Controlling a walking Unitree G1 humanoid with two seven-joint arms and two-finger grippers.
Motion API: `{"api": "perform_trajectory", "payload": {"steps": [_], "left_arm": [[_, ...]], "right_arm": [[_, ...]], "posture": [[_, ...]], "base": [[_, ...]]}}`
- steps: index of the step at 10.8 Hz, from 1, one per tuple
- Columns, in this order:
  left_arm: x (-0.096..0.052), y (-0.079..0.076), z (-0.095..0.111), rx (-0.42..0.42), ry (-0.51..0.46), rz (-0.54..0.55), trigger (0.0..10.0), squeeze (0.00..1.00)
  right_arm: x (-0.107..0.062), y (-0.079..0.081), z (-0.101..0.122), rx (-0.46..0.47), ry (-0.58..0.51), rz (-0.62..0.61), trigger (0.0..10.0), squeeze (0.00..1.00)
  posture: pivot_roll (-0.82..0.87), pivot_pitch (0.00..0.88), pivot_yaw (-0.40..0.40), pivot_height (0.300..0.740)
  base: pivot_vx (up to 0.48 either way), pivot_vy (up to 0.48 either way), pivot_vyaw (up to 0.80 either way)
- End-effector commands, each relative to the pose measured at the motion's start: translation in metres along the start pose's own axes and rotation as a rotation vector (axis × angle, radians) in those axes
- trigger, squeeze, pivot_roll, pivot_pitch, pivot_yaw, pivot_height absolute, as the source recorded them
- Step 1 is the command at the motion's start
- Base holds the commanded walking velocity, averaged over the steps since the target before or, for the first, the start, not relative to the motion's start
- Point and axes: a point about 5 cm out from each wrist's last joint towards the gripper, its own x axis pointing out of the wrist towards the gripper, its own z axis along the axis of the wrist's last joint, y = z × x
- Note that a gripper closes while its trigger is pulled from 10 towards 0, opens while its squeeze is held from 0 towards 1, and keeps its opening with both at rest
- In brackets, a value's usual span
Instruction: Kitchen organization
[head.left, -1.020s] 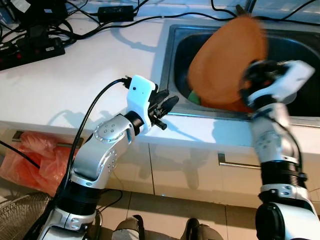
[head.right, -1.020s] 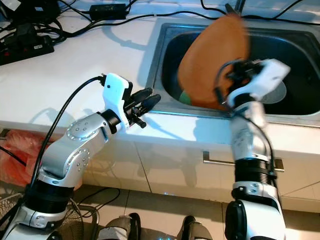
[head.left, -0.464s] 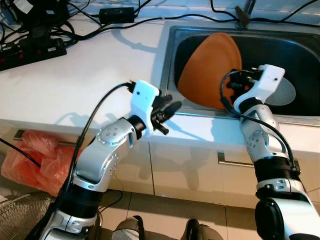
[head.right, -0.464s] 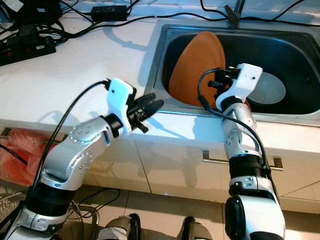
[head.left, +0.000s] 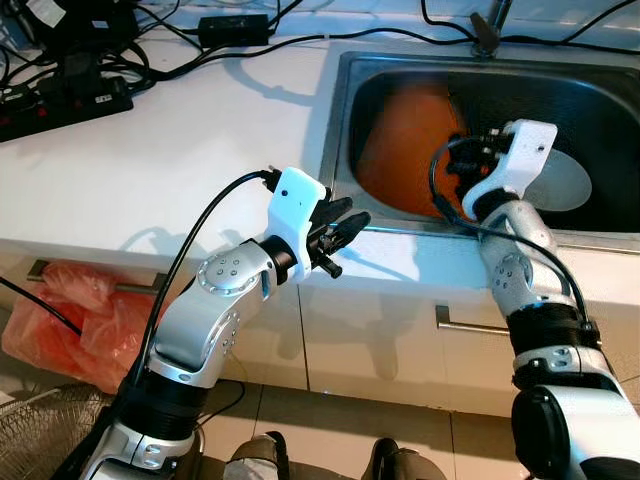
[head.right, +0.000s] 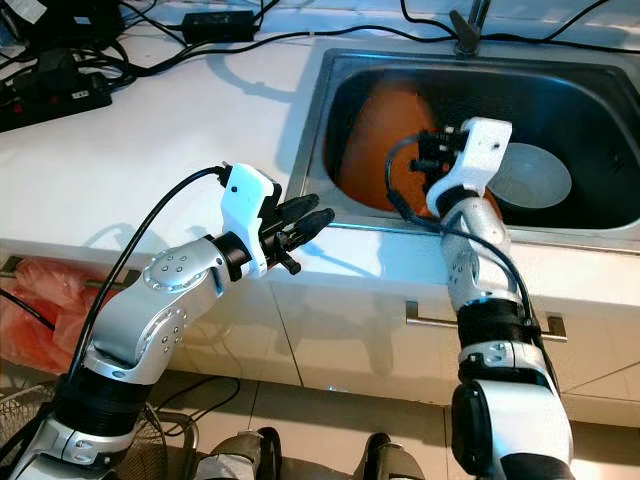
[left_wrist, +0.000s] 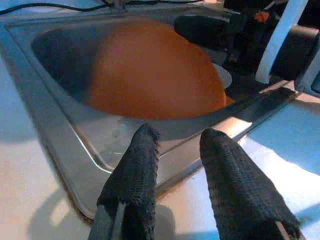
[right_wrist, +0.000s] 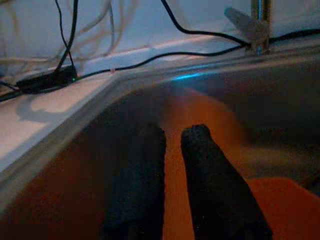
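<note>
I see the orange plate (head.left: 405, 145) blurred, tilted against the sink's (head.left: 345, 120) left wall. My right gripper (right_wrist: 172, 150) sits over it, fingers a narrow gap apart, clamping nothing. My left gripper (left_wrist: 175, 150), released, hovers at the sink's front-left corner, farther off.

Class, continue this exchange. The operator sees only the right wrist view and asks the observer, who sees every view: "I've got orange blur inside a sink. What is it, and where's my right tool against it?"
Observer: It's a large round orange plate, tilted in the left half of the stainless steel sink. Your right tool is at its right edge.
Operator: Anything else in there?
Observer: A pale grey round disc lies on the sink floor, right of the plate.
Operator: And the left tool?
Observer: The left tool hovers open and empty over the white counter, by the sink's front left corner.
</note>
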Motion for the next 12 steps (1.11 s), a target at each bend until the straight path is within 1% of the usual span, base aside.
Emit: {"api": "perform_trajectory", "payload": {"steps": [1, 2, 3, 4, 5, 6, 7, 8, 9, 10, 11, 12], "left_arm": [[-0.003, -0.002, 0.000, 0.009, 0.000, -0.011, 10.0, 0.00], [-0.003, -0.002, 0.000, 0.008, 0.000, -0.009, 10.0, 0.00], [-0.003, -0.001, 0.000, 0.007, -0.001, -0.006, 10.0, 0.00], [-0.003, -0.001, 0.000, 0.008, -0.008, 0.004, 10.0, 0.00], [-0.003, 0.002, 0.002, 0.010, -0.026, 0.027, 10.0, 0.00], [-0.004, 0.009, 0.006, 0.026, -0.058, 0.086, 10.0, 0.00], [-0.003, 0.013, 0.009, 0.026, -0.097, 0.126, 10.0, 0.00], [-0.002, 0.016, 0.013, 0.028, -0.127, 0.163, 10.0, 0.00], [-0.003, 0.022, 0.017, 0.112, -0.122, 0.267, 10.0, 0.00], [0.000, 0.025, 0.023, 0.129, -0.194, 0.319, 10.0, 0.00], [-0.003, 0.031, 0.030, 0.119, -0.272, 0.425, 10.0, 0.00], [-0.005, 0.035, 0.032, 0.120, -0.298, 0.459, 10.0, 0.00]], "right_arm": [[0.003, 0.003, 0.002, -0.001, -0.008, 0.016, 10.0, 1.00], [0.003, 0.002, 0.001, -0.004, -0.007, 0.013, 10.0, 1.00], [0.003, 0.002, 0.002, -0.007, -0.009, 0.010, 10.0, 0.00], [0.003, 0.001, 0.003, -0.006, -0.020, 0.002, 10.0, 0.00], [0.002, 0.002, 0.010, 0.000, -0.063, -0.003, 10.0, 0.00], [0.001, 0.008, 0.030, -0.013, -0.169, 0.023, 10.0, 0.00], [-0.001, 0.013, 0.043, -0.049, -0.241, 0.031, 10.0, 0.00], [-0.003, 0.016, 0.050, -0.096, -0.282, 0.037, 10.0, 0.00], [-0.009, 0.021, 0.056, -0.133, -0.326, 0.036, 10.0, 0.00], [-0.013, 0.022, 0.056, -0.156, -0.342, 0.031, 10.0, 0.00], [-0.024, 0.022, 0.050, -0.178, -0.350, 0.018, 10.0, 0.00], [-0.029, 0.021, 0.047, -0.182, -0.351, 0.006, 10.0, 0.00]], "posture": [[0.17, 0.158, 0.025, 0.740], [0.17, 0.159, 0.024, 0.740], [0.17, 0.160, 0.025, 0.740], [0.17, 0.161, 0.025, 0.740], [0.17, 0.162, 0.026, 0.740], [0.17, 0.163, 0.027, 0.740], [0.17, 0.163, 0.027, 0.740], [0.16, 0.161, 0.028, 0.740], [0.15, 0.158, 0.029, 0.740], [0.15, 0.158, 0.029, 0.740], [0.14, 0.158, 0.028, 0.740], [0.14, 0.159, 0.028, 0.740]], "base": [[0.000, 0.000, 0.00], [0.000, 0.000, 0.00], [0.000, 0.000, 0.00], [0.000, 0.000, 0.00], [0.000, 0.000, 0.00], [0.000, 0.000, 0.00], [0.000, 0.000, 0.00], [0.000, 0.000, 0.00], [0.000, 0.000, 0.00], [0.000, 0.000, 0.00], [0.000, 0.000, 0.00], [0.000, 0.000, 0.00]]}}
